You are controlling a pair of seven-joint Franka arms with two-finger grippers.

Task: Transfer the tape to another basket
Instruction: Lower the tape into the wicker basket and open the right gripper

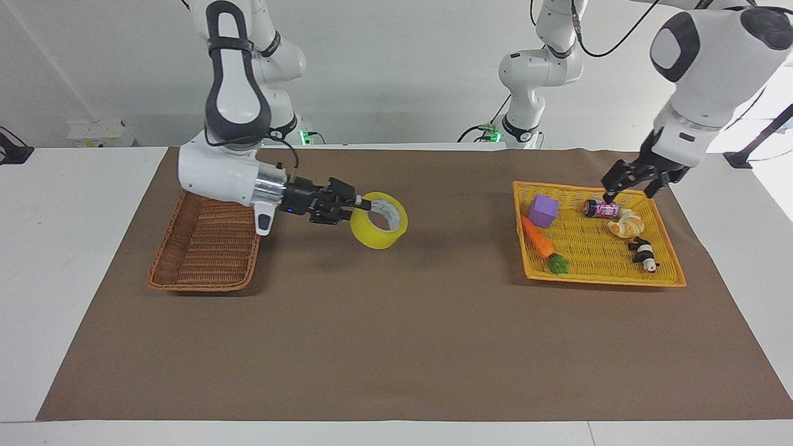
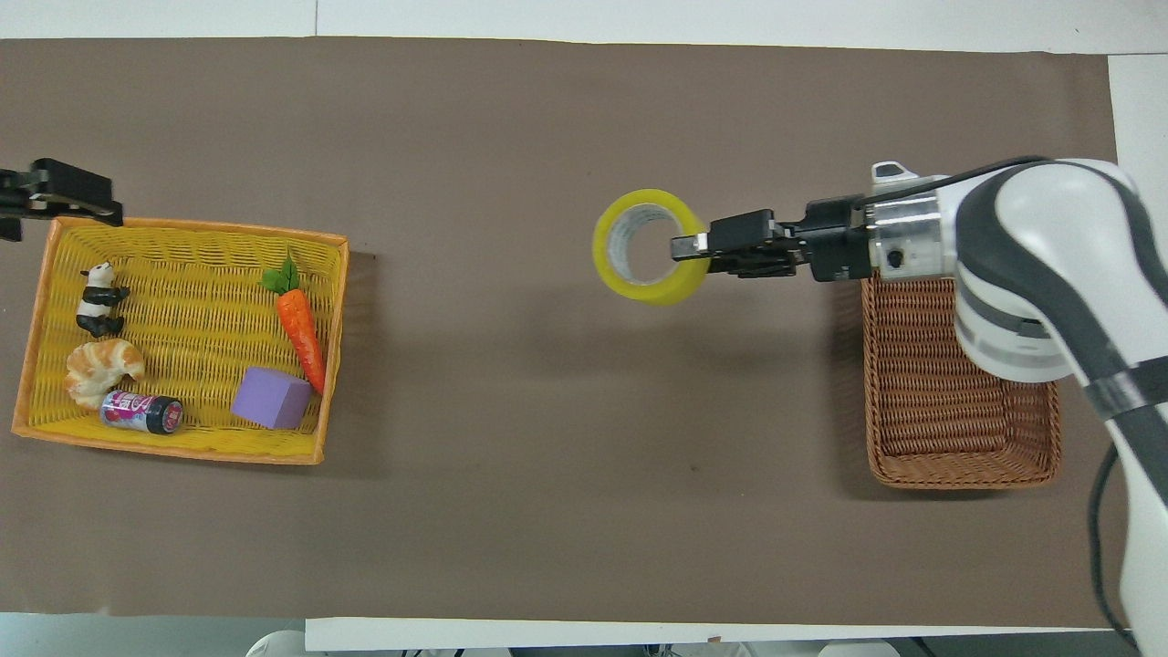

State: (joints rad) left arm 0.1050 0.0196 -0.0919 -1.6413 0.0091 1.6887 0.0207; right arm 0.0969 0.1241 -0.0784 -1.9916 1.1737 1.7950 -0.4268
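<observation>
your right gripper [image 1: 361, 207] reaches out level from over the brown basket [image 1: 207, 248], forearm horizontal, jaws clamped on the rim of the tape [image 1: 379, 220], which hangs in the air over the bare mat. your left gripper [image 1: 638, 179], wrist pointing down, hovers with jaws spread over the yellow tray's [image 1: 595, 279] edge.
</observation>
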